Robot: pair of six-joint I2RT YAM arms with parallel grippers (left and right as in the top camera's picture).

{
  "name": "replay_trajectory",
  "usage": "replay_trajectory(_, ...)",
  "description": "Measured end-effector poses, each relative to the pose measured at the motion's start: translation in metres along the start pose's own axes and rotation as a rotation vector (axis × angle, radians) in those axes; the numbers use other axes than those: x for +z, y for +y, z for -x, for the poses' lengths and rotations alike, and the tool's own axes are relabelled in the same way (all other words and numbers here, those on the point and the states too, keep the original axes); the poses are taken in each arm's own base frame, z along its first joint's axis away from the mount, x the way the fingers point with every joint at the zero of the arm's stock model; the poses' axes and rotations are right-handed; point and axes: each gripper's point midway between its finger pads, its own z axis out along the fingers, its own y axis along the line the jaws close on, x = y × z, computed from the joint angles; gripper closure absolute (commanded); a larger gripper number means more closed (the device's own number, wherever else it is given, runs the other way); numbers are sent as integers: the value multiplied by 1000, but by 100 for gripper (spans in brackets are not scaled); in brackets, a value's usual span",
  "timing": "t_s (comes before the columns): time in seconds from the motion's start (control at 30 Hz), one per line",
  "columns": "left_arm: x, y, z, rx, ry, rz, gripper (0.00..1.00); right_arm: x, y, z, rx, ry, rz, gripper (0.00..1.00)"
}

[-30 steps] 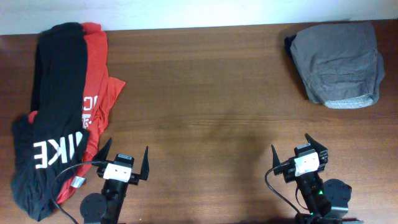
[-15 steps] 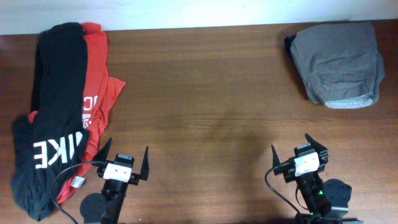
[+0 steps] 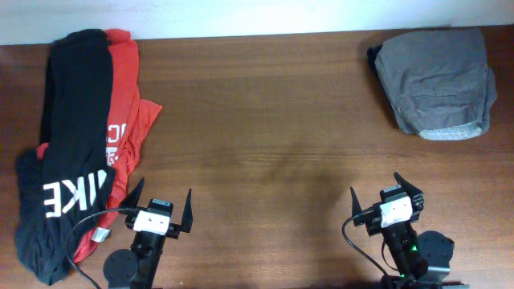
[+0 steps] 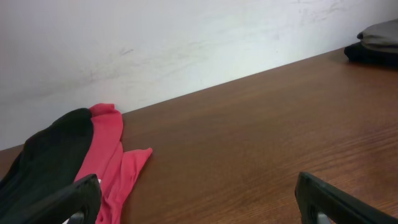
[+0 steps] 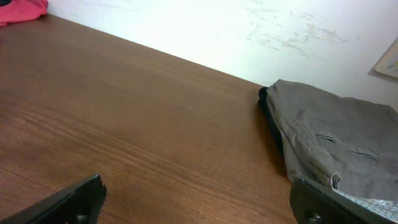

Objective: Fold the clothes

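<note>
I see the bench [image 3: 265,120] with open wood across its middle. Along its left side lies the black T-shirt [image 3: 68,136], bunched lengthwise, with white letters "IKE" readable from overhead only. The red T-shirt [image 3: 127,88] lies partly under it on the right, its white print unreadable. The folded grey garment [image 3: 438,76] sits far right, and my right wrist view shows a dark layer beneath it. The left end effector [image 3: 163,202] and right end effector [image 3: 379,193] sit at the near edge, fingers apart, holding nothing.

The table [image 3: 265,120] is seen as brown wood, grain visible, with a slight sheen. The black T-shirt [image 3: 72,104] and red T-shirt [image 3: 124,88] are shown as soft matt cloth. The grey garment [image 3: 438,76] is matt creased cloth, its lower edge pale and speckled.
</note>
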Motion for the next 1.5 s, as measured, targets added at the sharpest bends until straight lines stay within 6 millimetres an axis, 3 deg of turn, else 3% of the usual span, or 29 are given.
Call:
replay_trajectory(0.97,-1,2,2,-36,21,5,1,-1,2,20,38,-80,24,1)
replay_trajectory(1.07,-1,8,18,-63,27,19,1,-5,2,34,46,-106,35,1)
replay_trajectory(1.3,11,27,83,-95,72,18,1,-21,-2,99,35,-182,83,1)
replay_trajectory(1.4,24,34,103,-117,148,4,1,-16,-5,117,66,-149,119,1)
replay_trajectory(1.5,41,39,108,-148,276,-23,1,-5,-7,130,113,-74,177,1)
